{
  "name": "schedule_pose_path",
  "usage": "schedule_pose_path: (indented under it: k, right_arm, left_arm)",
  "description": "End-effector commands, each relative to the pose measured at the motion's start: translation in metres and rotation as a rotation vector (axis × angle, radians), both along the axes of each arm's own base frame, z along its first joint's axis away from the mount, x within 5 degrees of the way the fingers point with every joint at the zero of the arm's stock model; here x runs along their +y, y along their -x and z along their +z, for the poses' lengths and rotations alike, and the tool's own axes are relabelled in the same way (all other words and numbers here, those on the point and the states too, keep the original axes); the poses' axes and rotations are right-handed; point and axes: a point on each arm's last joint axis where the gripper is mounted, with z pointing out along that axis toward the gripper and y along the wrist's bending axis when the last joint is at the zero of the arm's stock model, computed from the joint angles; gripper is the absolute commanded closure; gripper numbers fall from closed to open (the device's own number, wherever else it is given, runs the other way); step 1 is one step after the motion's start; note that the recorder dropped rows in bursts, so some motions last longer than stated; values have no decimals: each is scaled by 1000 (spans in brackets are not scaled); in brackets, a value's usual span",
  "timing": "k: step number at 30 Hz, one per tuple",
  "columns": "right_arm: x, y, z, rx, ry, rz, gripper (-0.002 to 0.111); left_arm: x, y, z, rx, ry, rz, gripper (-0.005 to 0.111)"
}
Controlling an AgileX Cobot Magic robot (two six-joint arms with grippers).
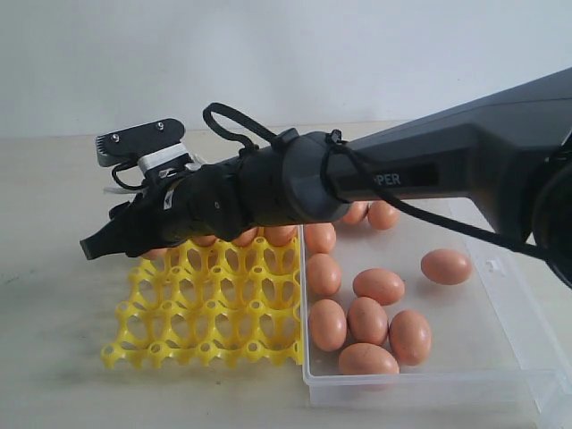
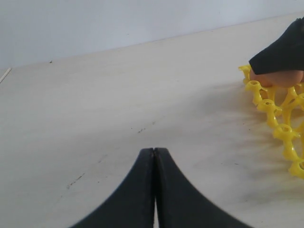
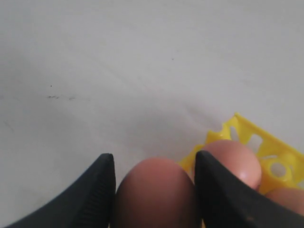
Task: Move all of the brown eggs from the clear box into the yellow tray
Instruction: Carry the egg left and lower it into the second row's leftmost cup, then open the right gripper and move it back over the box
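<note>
Pinched in your right gripper (image 3: 154,161), a brown egg (image 3: 154,199) is at the yellow tray (image 3: 247,128) corner; it is fragile and smooth, so squeeze its sides softly. Your left gripper (image 2: 154,151) is pressed together.

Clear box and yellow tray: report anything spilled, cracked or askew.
Nothing stands out. The brown eggs in the clear box look whole, the yellow tray lies flat beside it, and the right gripper grips one egg squarely.

White letters "PPER" stand on the dark grey arm (image 1: 465,152), right of centre in the exterior view. A black cable (image 1: 465,234) hides the word's start. Nothing else is readable.
</note>
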Motion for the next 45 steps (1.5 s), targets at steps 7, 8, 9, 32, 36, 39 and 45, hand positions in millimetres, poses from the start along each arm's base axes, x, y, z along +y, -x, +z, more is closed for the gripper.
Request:
schedule_pose_path:
  k: [7, 8, 9, 32, 36, 39, 45]
  right_arm:
    - [1, 0, 0, -20, 23, 26, 89]
    - [1, 0, 0, -20, 23, 26, 80]
    - [1, 0, 0, -20, 23, 26, 74]
    - [-40, 23, 113, -89, 189, 159, 99]
    - [-82, 35, 140, -8, 395, 169, 108]
    - [-120, 39, 142, 86, 517, 130, 108]
    - [-189, 30, 110, 275, 616, -5, 108]
  left_arm:
    - [0, 0, 2, -12, 8, 2, 107]
    - [0, 0, 2, -12, 8, 2, 107]
    - [0, 0, 2, -12, 8, 2, 107]
    - [0, 0, 2, -12, 5, 1, 107]
    - [0, 0, 2, -12, 5, 1, 107]
    - [0, 0, 2, -12, 5, 1, 107]
    - [0, 0, 2, -12, 5, 1, 107]
